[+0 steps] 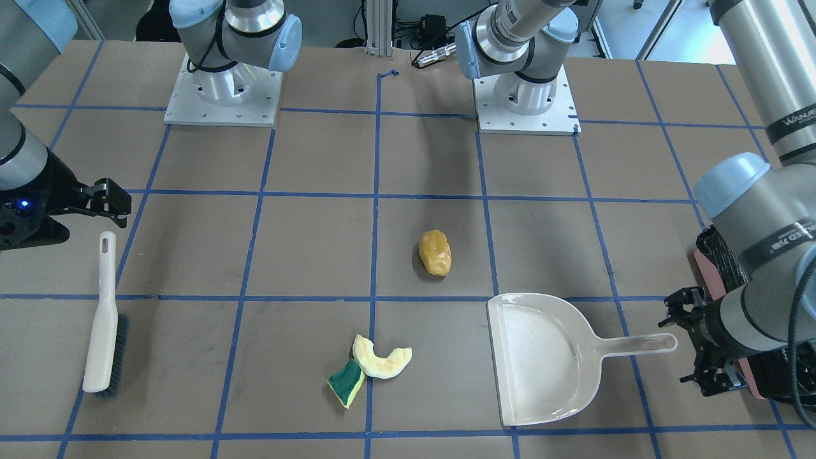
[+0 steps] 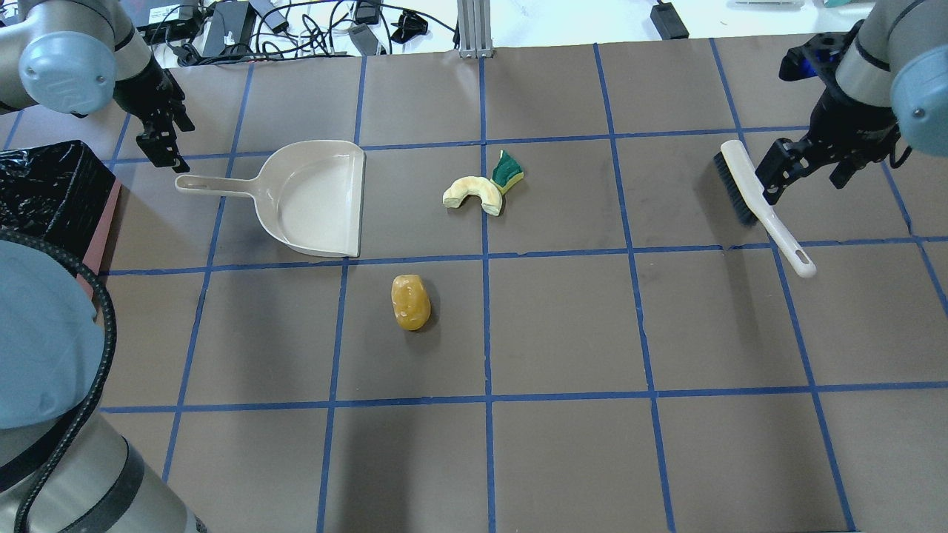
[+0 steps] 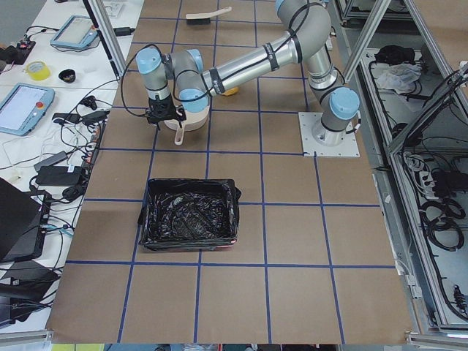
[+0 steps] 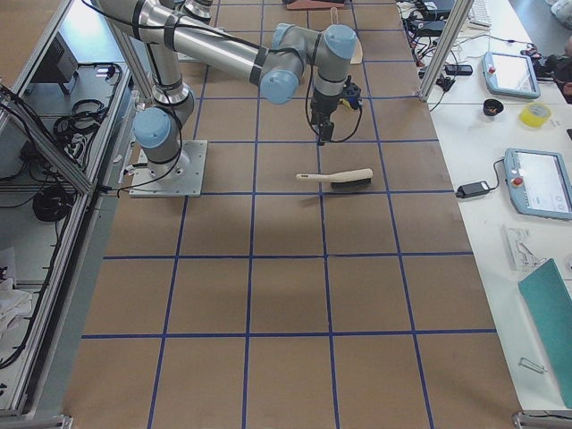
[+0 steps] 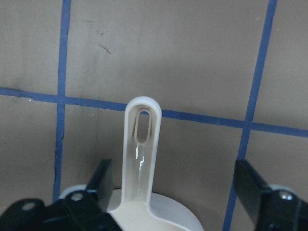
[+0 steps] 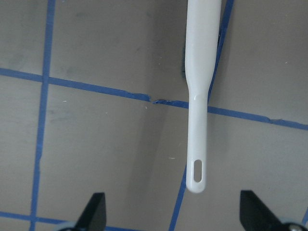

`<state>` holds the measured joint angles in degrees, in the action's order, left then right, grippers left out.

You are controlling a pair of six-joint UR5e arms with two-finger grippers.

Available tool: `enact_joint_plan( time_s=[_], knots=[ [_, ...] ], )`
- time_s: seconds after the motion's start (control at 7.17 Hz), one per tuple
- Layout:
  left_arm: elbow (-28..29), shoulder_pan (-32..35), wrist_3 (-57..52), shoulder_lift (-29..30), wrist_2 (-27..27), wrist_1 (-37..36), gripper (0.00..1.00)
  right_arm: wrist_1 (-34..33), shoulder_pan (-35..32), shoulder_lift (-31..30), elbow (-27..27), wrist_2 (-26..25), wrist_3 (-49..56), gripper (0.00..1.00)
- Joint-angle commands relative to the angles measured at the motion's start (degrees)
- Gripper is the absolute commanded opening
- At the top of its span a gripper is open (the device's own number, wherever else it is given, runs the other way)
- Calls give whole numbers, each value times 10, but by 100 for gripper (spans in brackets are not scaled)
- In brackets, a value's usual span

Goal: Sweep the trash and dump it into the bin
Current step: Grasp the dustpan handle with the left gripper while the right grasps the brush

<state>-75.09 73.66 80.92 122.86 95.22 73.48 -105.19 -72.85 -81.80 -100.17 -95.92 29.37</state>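
Note:
The trash lies in three pieces on the table: a glossy yellow-brown lump [image 1: 435, 252] [image 2: 410, 301], a pale crescent slice [image 1: 382, 358] [image 2: 472, 194], and a green-and-yellow sponge piece [image 1: 346, 381] [image 2: 508, 171] touching the slice. The bin [image 3: 190, 216] [image 2: 44, 185], pink with a black bag liner, stands at the table's left end. My left gripper [image 5: 173, 192] [image 2: 172, 144] is open, hovering over the end of the beige dustpan's handle [image 5: 140, 149]. My right gripper [image 6: 173, 211] [image 2: 806, 185] is open above the beige brush's handle [image 6: 198, 159].
The dustpan [image 2: 315, 196] [image 1: 542, 357] lies flat, its mouth facing the trash. The brush [image 2: 748, 185] [image 1: 102, 319] [image 4: 338, 178] lies on its side at the right end. Blue tape lines grid the brown table. The arm bases [image 1: 223, 95] stand at the table's robot side.

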Motion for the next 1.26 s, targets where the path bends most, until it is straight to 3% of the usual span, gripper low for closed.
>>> enact_joint_plan(
  time_s=[0.0,0.56,0.84,1.12],
  knots=[
    [10,5,-12,30,24,-2,90,-121,19,29,-61,-15,65,99],
    [-65,4,-68,-10,24,-7,91,-131,53,69,-66,-4,77,98],
    [-73,1,-73,-13,23,-8,90,-128,53,70,-73,-3,77,98],
    [-75,-5,-91,-6,20,-37,79,-134,53,86,-74,6,75,93]
  ],
)
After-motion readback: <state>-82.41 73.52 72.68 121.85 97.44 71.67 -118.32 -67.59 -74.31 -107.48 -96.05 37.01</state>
